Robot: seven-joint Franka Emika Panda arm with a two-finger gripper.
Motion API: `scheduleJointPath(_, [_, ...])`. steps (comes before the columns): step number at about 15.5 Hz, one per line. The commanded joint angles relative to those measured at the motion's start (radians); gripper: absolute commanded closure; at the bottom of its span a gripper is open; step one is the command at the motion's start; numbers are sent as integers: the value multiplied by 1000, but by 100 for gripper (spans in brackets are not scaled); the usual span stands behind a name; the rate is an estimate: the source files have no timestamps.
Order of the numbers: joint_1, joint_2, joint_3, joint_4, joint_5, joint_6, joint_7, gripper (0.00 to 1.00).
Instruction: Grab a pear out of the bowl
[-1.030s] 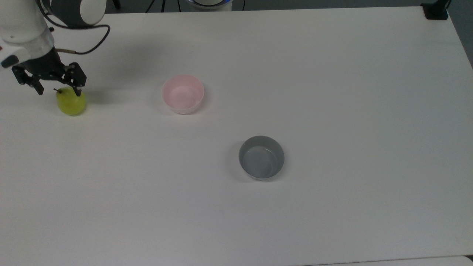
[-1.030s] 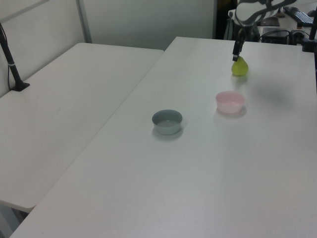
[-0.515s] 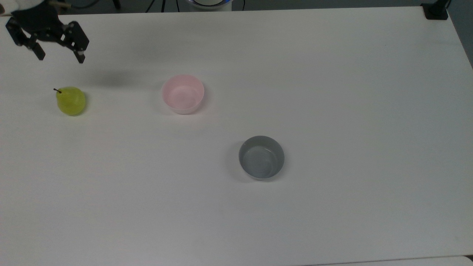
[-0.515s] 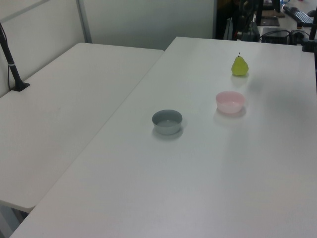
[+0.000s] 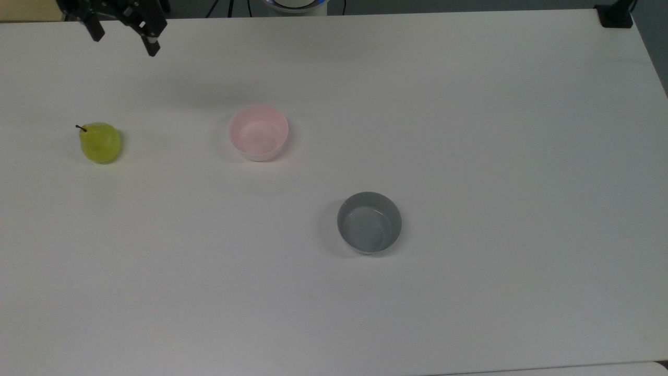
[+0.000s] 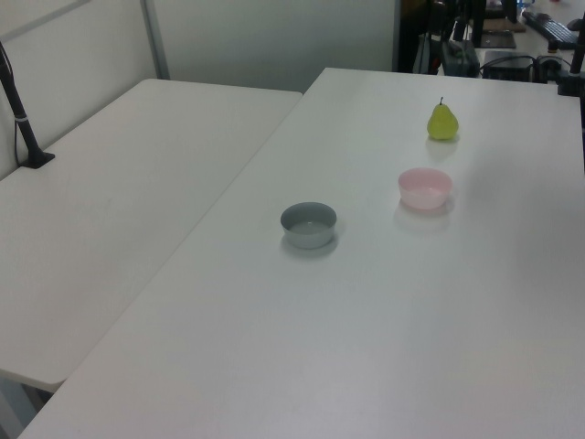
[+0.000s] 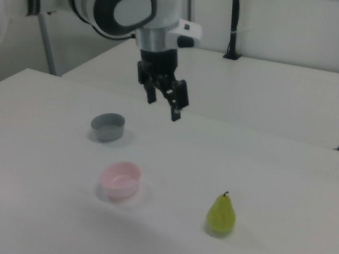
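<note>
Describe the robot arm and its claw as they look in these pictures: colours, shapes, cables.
The arm is built of glossy white rounded shells, with a dark grey band around a large round joint cap. A black strap circles one white segment further back. Below a white wrist block with a small side tab hangs the black claw, angular and mechanical, ending in two slim black fingers; in the top view the claw looks equally black.
</note>
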Motion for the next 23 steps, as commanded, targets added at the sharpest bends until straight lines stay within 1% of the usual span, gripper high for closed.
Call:
scheduleJointPath(1, [72, -70, 2, -15, -16, -69, 113, 0])
scheduleJointPath(2, [83, -76, 4, -10, -16, -82, 140, 0])
scheduleJointPath(4, [108, -93, 4, 4, -15, -125, 144, 0])
scheduleJointPath(8, [149, -107, 5, 4, -16, -143, 85, 0])
scheduleJointPath(9, [146, -110, 14, 1, -16, -143, 48, 0])
scheduleJointPath(10, [134, -114, 40, -5, -16, -143, 4, 0])
scheduleJointPath(11, [126, -114, 54, -12, -18, -142, -33, 0])
scheduleJointPath(13, [117, -108, 65, -18, -19, -132, -66, 0])
scheduleJointPath(16, [108, -93, 68, -16, -24, -102, -150, 0])
scheduleJointPath(19, [71, -84, 99, -15, -19, -73, -150, 0])
scheduleJointPath(23, [68, -79, 100, -13, -16, -68, -142, 0])
